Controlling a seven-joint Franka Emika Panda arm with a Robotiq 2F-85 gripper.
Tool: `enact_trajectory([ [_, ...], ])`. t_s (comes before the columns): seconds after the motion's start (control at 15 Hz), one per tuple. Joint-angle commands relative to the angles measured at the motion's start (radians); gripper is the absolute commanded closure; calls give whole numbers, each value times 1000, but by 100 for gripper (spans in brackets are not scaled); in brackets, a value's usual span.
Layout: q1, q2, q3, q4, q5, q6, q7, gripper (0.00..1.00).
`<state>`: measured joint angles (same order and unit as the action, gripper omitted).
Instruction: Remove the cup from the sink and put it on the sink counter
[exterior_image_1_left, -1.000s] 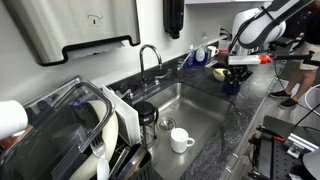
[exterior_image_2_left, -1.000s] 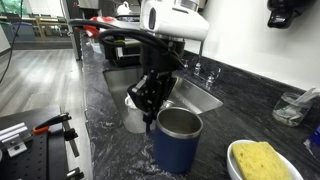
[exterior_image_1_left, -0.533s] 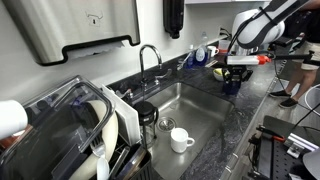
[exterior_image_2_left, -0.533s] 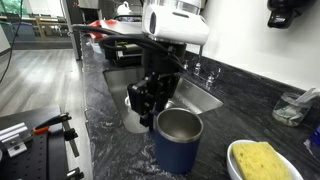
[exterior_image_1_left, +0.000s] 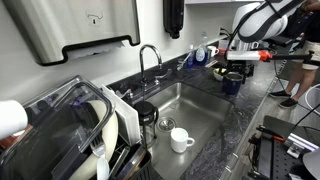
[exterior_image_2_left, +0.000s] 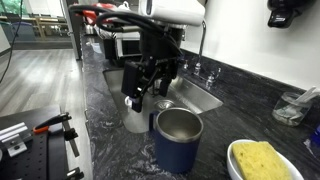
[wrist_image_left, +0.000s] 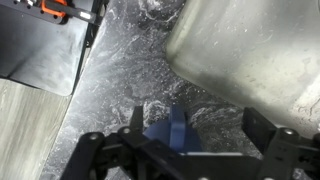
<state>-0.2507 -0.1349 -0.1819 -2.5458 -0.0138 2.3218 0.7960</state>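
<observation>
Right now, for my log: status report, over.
Gripper open, empty, hovering beside cup. Cup upright on sink counter, out of sink. Nothing in the way.

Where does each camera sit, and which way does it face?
Exterior view: by the dish rack, facing across the stainless-steel sink to the small navy cup; arm and gripper show.
Exterior view: beside the cup, facing back to the sink; gripper shows.
Wrist view: looks down on dark speckled counter; fingers show.
Exterior views share cup, sink, gripper.

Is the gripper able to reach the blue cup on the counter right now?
Probably yes: the open gripper hangs close above the cup, which stands upright on the counter, nothing between them.
</observation>
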Motion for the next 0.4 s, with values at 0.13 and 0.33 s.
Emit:
enact_trajectory([
  [0.13,-7,-150,43,-7,-57,-83,61,0],
  [0.33,-19,-213,79,-12,-117,-78,121,0],
])
